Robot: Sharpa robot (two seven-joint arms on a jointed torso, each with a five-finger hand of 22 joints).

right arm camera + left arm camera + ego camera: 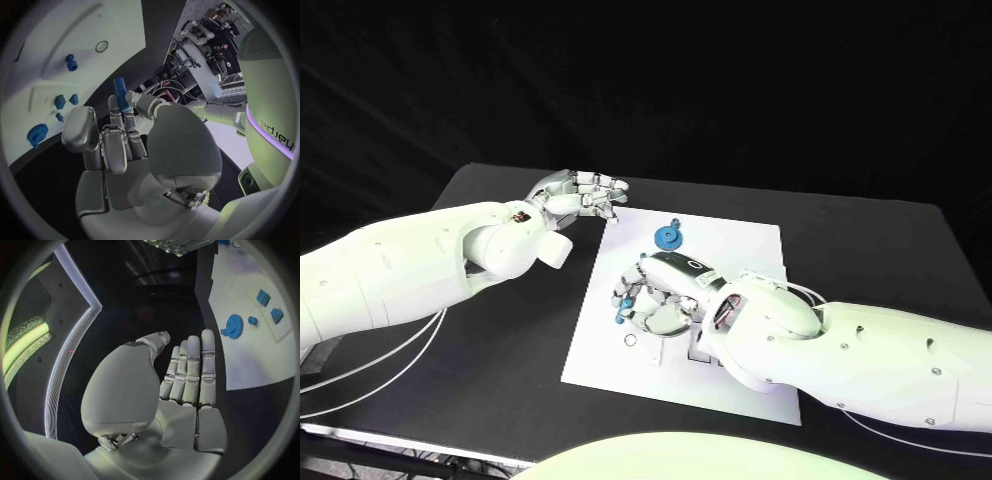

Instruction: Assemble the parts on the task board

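Head camera high above the task board [733, 250]; wrist cameras close behind each palm, sharing it.

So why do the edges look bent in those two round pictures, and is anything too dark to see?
Both wrist views are fisheye: in the left wrist view the board's straight edge curves, and the right wrist view bends it likewise. In the head view the backdrop is black, while the board stands out bright and the gear is clear. The peg in the right robot hand looks sharp.
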